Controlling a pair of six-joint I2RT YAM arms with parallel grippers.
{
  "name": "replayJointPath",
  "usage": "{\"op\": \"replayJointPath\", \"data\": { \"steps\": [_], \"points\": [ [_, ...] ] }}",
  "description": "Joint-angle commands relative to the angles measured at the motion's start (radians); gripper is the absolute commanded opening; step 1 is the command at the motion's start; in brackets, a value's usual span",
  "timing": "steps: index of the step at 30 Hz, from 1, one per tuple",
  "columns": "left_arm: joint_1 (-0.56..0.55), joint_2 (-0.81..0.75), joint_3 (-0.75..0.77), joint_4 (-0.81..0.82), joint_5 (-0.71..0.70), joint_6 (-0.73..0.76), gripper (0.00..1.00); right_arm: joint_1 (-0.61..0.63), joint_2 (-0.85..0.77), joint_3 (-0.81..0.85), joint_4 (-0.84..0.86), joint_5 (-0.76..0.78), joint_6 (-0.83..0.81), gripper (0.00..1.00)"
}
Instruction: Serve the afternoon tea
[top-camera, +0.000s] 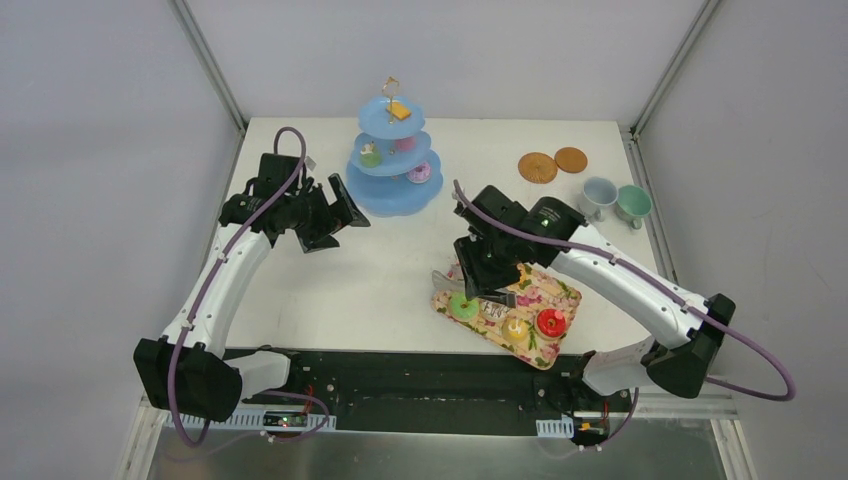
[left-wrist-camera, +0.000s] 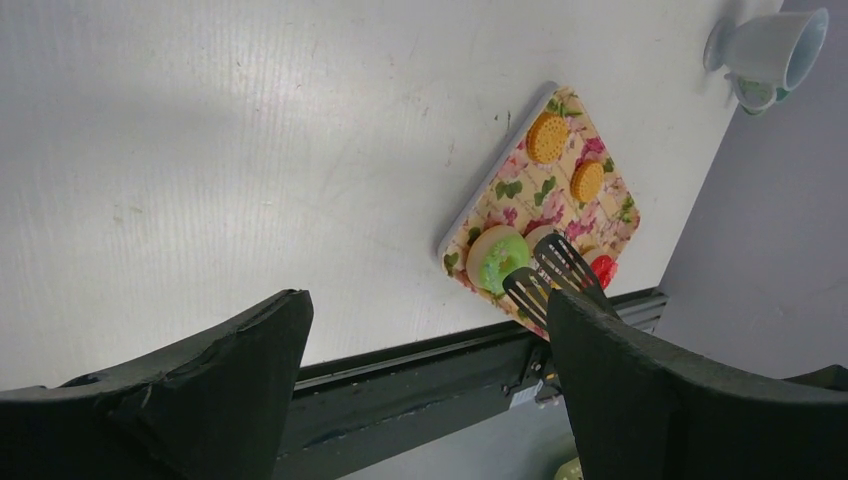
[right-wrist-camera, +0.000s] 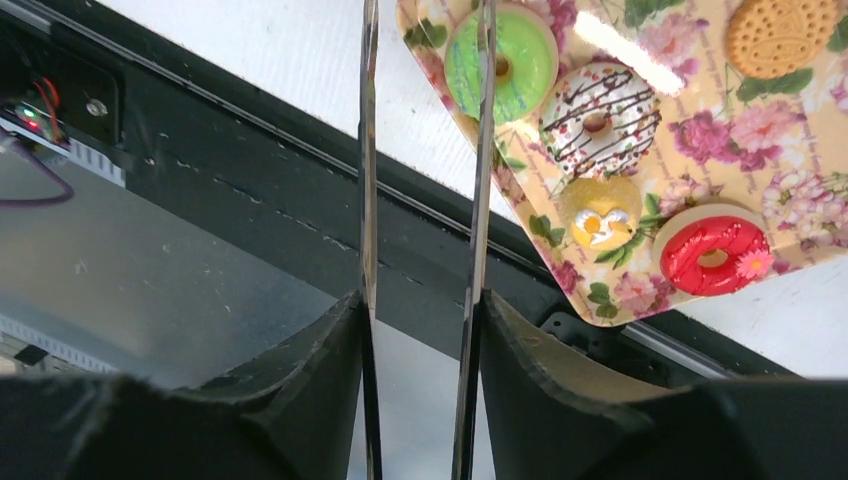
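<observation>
The afternoon tea sweets lie on a flowered tray (top-camera: 562, 296): a green donut (right-wrist-camera: 502, 62), a white chocolate-striped donut (right-wrist-camera: 600, 108), a yellow cupcake (right-wrist-camera: 600, 213), a red donut (right-wrist-camera: 713, 254) and orange biscuits (left-wrist-camera: 547, 137). My right gripper (right-wrist-camera: 420, 305) is shut on metal tongs (right-wrist-camera: 368, 150). Their slotted tips (left-wrist-camera: 548, 277) hang over the tray beside the green donut (left-wrist-camera: 497, 258). Whether they touch a sweet I cannot tell. My left gripper (top-camera: 338, 222) stands open and holds nothing, just left of a blue three-tier stand (top-camera: 395, 190) that carries a few sweets.
Two brown woven coasters (top-camera: 538, 167) lie at the back right. Beside them stand a pale blue cup (top-camera: 598, 196) and a green cup (top-camera: 632, 203). The tray sits close to the table's near edge, above the black base rail (top-camera: 420, 375).
</observation>
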Motion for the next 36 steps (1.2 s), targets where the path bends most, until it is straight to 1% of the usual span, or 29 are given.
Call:
{"op": "replayJointPath", "data": {
  "steps": [1, 7, 21, 36],
  "points": [
    [-0.003, -0.012, -0.009, 0.022, 0.037, -0.022, 0.91, 0.039, -0.02, 0.0, -0.063, 0.085, 0.05, 0.47],
    [-0.003, -0.02, -0.011, 0.017, 0.046, -0.031, 0.91, 0.077, -0.001, -0.032, -0.105, 0.161, 0.056, 0.49],
    [-0.003, -0.038, 0.01, -0.032, 0.04, -0.018, 0.91, 0.114, -0.006, -0.092, -0.066, 0.156, 0.059, 0.55],
    [-0.003, -0.054, -0.007, -0.026, 0.031, -0.035, 0.91, 0.138, 0.011, -0.125, -0.058, 0.178, 0.046, 0.57]
  ]
}}
